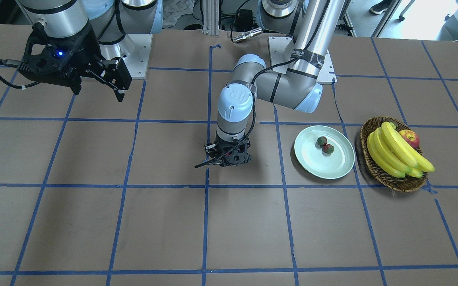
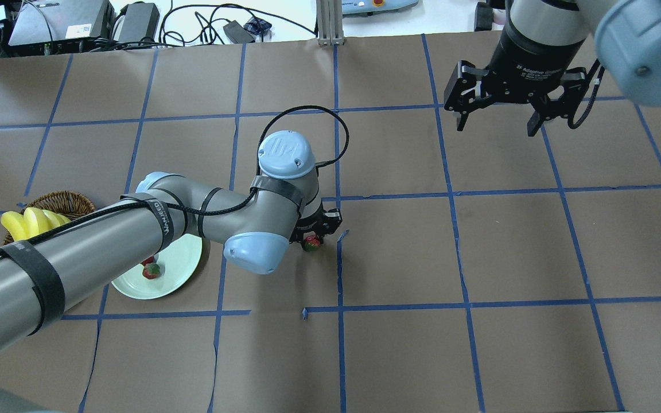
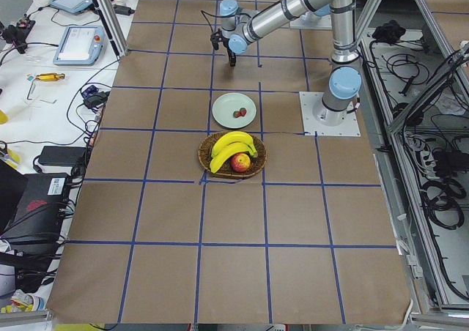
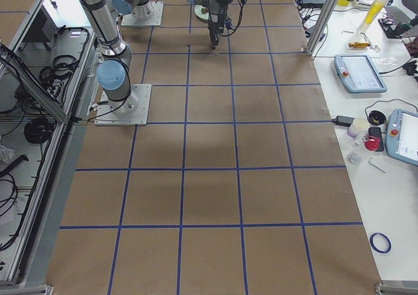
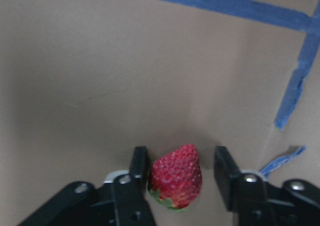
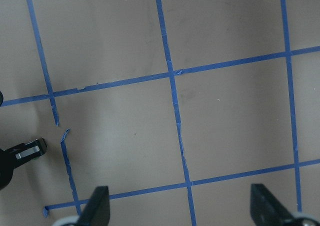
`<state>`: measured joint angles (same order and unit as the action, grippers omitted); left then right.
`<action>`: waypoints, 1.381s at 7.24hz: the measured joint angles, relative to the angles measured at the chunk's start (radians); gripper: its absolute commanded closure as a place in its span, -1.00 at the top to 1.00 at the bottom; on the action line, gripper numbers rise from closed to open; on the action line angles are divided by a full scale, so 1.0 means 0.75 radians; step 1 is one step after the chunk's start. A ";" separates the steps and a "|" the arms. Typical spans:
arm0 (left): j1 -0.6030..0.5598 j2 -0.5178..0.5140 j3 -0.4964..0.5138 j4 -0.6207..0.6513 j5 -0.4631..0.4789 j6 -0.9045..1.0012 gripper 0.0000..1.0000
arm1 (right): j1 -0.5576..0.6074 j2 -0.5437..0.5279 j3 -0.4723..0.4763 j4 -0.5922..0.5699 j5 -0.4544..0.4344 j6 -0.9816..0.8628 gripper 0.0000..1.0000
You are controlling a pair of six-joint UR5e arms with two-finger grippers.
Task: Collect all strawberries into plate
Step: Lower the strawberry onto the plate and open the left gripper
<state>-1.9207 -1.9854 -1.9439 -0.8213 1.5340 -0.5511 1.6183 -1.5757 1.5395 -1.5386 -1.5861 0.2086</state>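
1 strawberry (image 5: 176, 181) is bracketed on the table (image 1: 94, 222) by the left gripper (image 5: 180, 158): fingers apart, 1 touching it, a sliver of gap at the other. 2 more strawberries (image 1: 322, 140) (image 1: 328, 149) are parked on the plate (image 1: 334, 167), at 3 o'clock of that gripper in the front-facing view. The right gripper (image 2: 497, 129) is held wide open at 10 o'clock.

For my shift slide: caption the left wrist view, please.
Open left gripper straddling a strawberry on the brown table beside blue tape.

A wicker basket (image 1: 402, 184) on the table (image 1: 133, 222) holds bananas (image 1: 392, 153), an apple (image 1: 410, 138) at their two o'clock in the front-facing view.
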 measured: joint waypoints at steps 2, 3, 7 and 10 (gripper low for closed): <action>0.040 0.055 0.030 -0.092 0.028 0.090 -1.00 | 0.000 0.000 -0.001 0.000 0.000 0.000 1.00; 0.114 0.096 0.045 -0.208 0.065 0.179 -0.90 | 0.000 0.001 -0.001 0.000 0.000 0.000 1.00; 0.587 0.243 -0.074 -0.419 0.205 0.720 0.54 | 0.000 0.002 -0.001 -0.002 -0.002 0.000 1.00; 0.641 0.304 -0.113 -0.420 0.213 0.788 1.00 | 0.000 0.003 -0.001 -0.002 0.000 0.000 1.00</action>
<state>-1.4398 -1.7570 -2.0288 -1.1360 1.6939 0.0401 1.6184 -1.5738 1.5386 -1.5401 -1.5862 0.2086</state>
